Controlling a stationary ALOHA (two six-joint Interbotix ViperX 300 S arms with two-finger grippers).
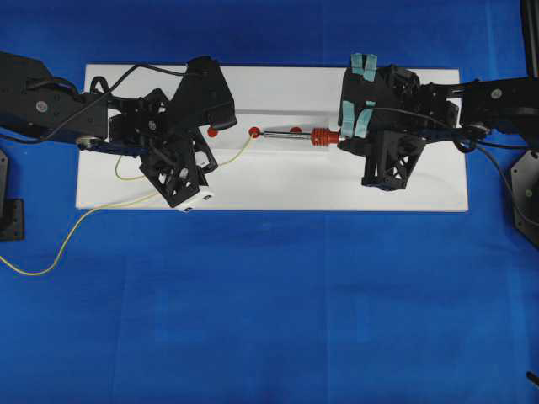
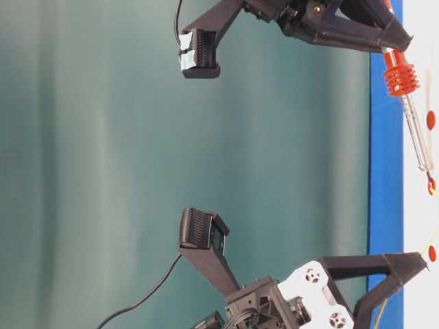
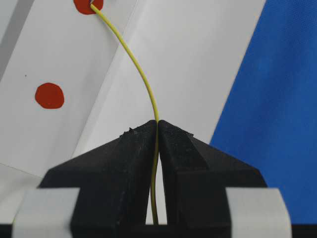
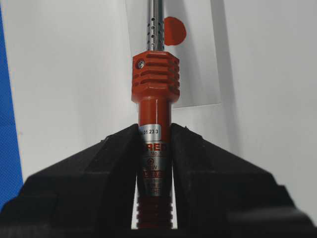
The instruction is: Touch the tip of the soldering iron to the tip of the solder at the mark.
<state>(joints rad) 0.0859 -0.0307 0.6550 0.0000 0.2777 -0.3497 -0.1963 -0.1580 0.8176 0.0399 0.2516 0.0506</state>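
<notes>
Both end effectors (image 3: 157, 130) (image 4: 155, 134) clamped, arms inward.

Blue cloth (image 1: 278, 320) — white board (image 1: 278, 189) — teal backdrop (image 2: 103, 171)

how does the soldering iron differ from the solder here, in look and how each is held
The soldering iron is rigid and straight, with a red ribbed collar and silver shaft; the solder is a thin yellow wire that curves. The iron's thick handle fills the gap in the right gripper; the solder is a hairline pinched in the left gripper. The solder trails off the white board onto the blue cloth; the iron's handle is hidden. Both tips reach the same red mark.
</notes>
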